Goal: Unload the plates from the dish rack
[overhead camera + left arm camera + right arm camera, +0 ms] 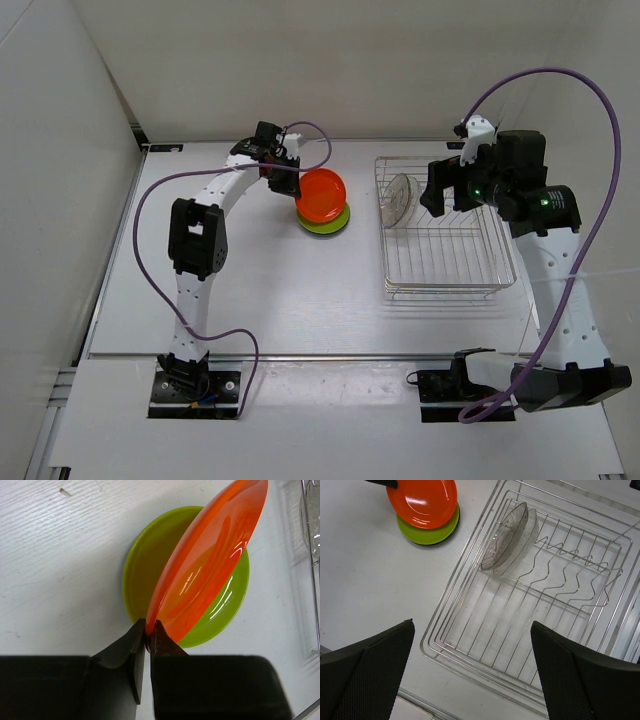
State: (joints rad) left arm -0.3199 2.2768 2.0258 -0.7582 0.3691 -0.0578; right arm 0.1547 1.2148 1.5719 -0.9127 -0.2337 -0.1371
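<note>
Stacking time — left gripper (148, 630) clamps orange plate (210, 560) by rim, tilted over yellow-green plate (142, 565); right gripper (471, 630) gapes above dish rack (449, 587).

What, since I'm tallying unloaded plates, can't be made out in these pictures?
- Top and right wrist views: how many clear plates stand in the dish rack; they overlap and are transparent.
- All views: whether anything lies beneath the yellow-green plate; it and the orange plate cover that spot.
- Left wrist view: whether the tilted orange plate, pinched by the left tool, touches the yellow-green one; its own body hides the contact.
</note>
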